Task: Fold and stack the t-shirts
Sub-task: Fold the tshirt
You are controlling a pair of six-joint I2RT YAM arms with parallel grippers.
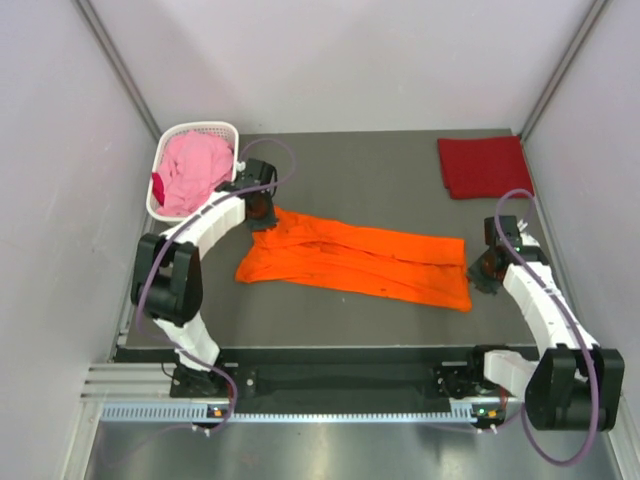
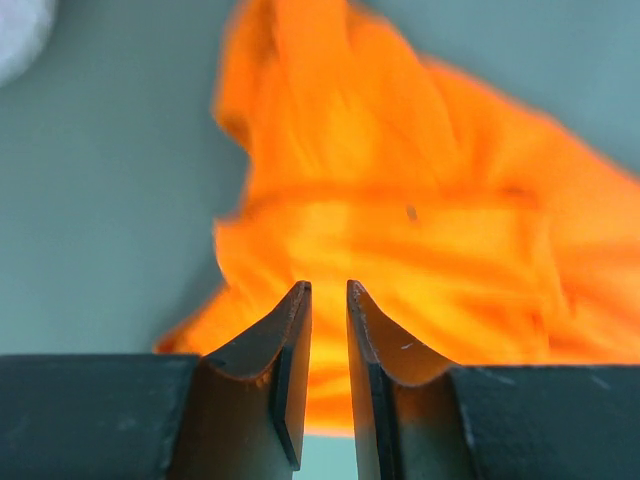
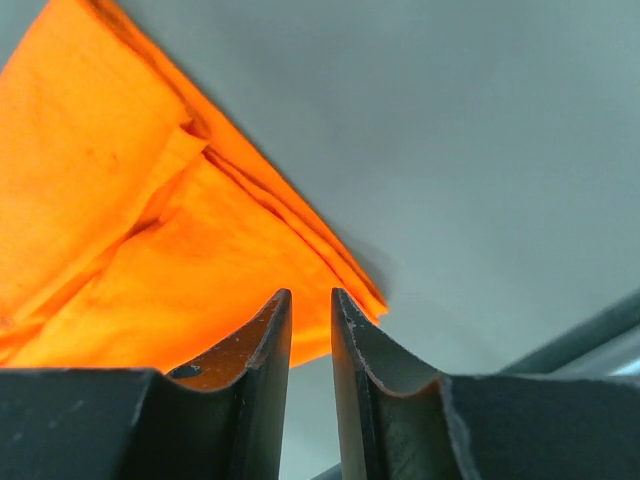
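From the top camera I have the orange t-shirt (image 1: 360,262) lying as a long, rumpled strip between my arms. The left gripper (image 1: 258,205) sits over its far corner and the right gripper (image 1: 487,268) is just beside its other end. On the left wrist, the left gripper (image 2: 328,285) has its fingers nearly together, with orange cloth ahead of and below the tips. The view is blurred and I cannot tell if anything is pinched, so a lift may come up empty or drag one layer and skew the fold. On the right wrist, the right gripper (image 3: 311,292) is likewise almost closed on nothing, with the shirt's corner just beyond its fingertips. I'd expect a grab from here to miss.
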